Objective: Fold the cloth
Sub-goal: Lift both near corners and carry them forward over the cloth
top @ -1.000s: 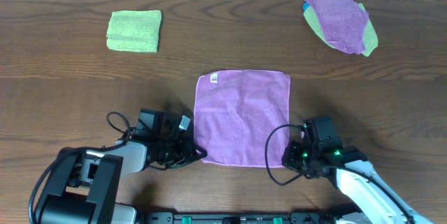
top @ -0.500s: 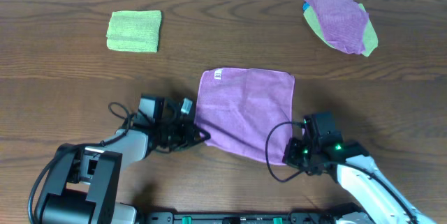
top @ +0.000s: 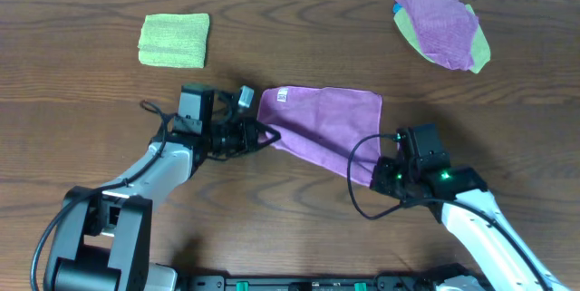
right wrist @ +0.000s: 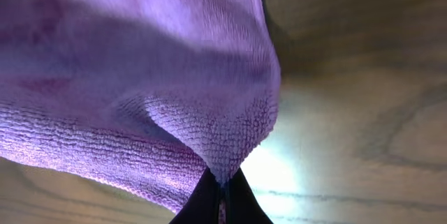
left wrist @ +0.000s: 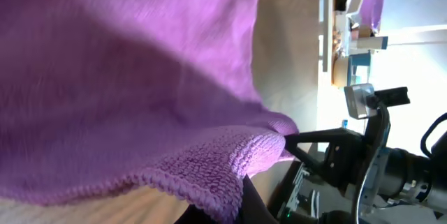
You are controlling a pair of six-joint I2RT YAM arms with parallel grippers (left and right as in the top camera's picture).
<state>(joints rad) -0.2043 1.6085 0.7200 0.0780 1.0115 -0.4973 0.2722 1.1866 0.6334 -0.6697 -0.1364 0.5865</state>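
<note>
The purple cloth lies in the middle of the table with its near edge lifted. My left gripper is shut on the cloth's near-left corner, held up close to the far-left corner with the white label. My right gripper is shut on the near-right corner and holds it lower and nearer. In the left wrist view the cloth drapes over the dark fingertips. In the right wrist view the cloth hangs pinched between the fingers.
A folded green cloth lies at the far left. A heap of purple and green cloths lies at the far right. The wooden table shows around them.
My left gripper has carried its corner away from me toward the far edge, folding the left side over. My right gripper has lifted its corner and moved a little farther.
</note>
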